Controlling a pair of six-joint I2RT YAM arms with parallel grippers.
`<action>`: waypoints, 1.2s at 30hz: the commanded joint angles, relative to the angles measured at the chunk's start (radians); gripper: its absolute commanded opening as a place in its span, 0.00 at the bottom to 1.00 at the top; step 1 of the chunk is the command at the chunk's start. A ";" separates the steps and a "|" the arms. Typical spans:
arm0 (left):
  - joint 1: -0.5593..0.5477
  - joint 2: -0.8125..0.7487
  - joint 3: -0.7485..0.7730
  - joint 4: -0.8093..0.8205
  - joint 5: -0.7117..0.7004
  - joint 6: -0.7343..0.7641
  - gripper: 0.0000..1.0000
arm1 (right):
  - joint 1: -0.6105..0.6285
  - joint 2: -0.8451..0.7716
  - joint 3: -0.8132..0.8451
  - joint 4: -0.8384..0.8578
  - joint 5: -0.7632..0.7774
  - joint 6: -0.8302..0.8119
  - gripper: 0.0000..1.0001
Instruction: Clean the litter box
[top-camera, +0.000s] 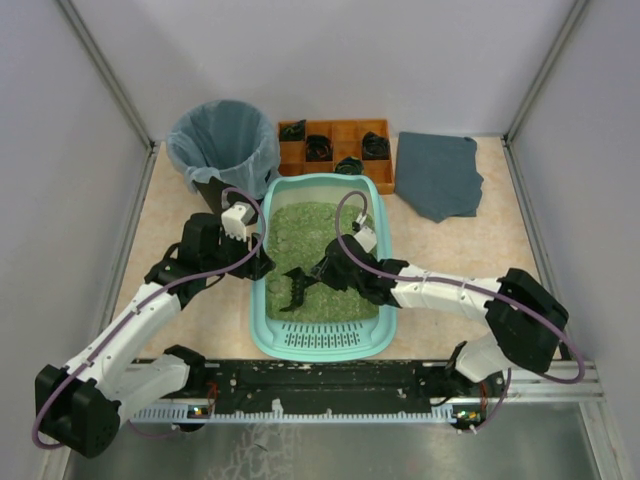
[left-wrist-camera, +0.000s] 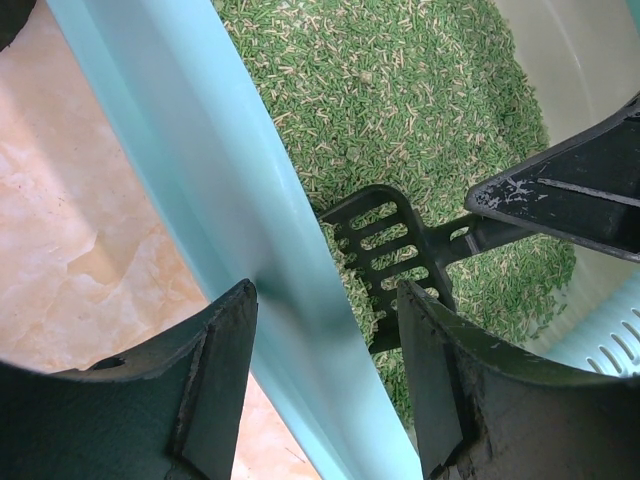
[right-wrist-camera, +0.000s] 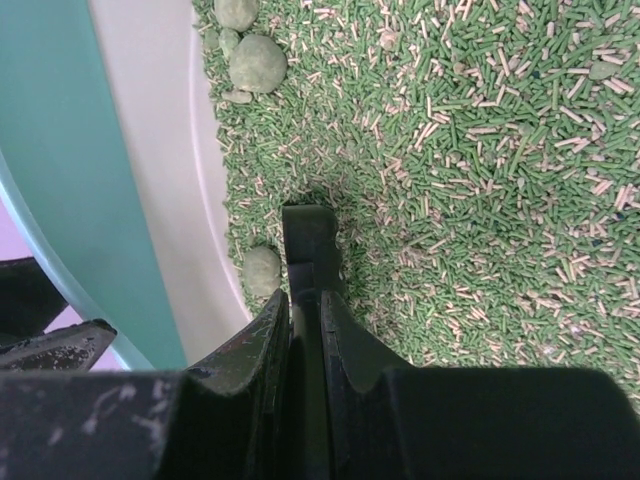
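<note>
Right tool (right-wrist-camera: 305, 295) clamps a scoop (right-wrist-camera: 312, 240) amid green pellets (right-wrist-camera: 480, 150); left tool (left-wrist-camera: 325, 290) straddles the teal litter box (top-camera: 320, 343) wall, hold unclear.

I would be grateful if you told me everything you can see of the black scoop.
The scoop is black, seemingly plastic, with a slotted head and a narrow handle. The right claw is shut on the handle. The head rests on the green litter in the litter box, near one long side wall.
</note>
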 joint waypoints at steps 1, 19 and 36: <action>-0.007 -0.001 0.007 0.001 0.015 0.007 0.64 | 0.021 0.039 -0.011 0.102 -0.054 0.071 0.00; -0.009 -0.002 0.007 0.001 0.018 0.008 0.64 | -0.024 -0.010 -0.120 0.296 -0.050 0.054 0.00; -0.011 0.000 0.007 0.001 0.019 0.008 0.64 | -0.065 -0.123 -0.209 0.352 0.037 0.073 0.00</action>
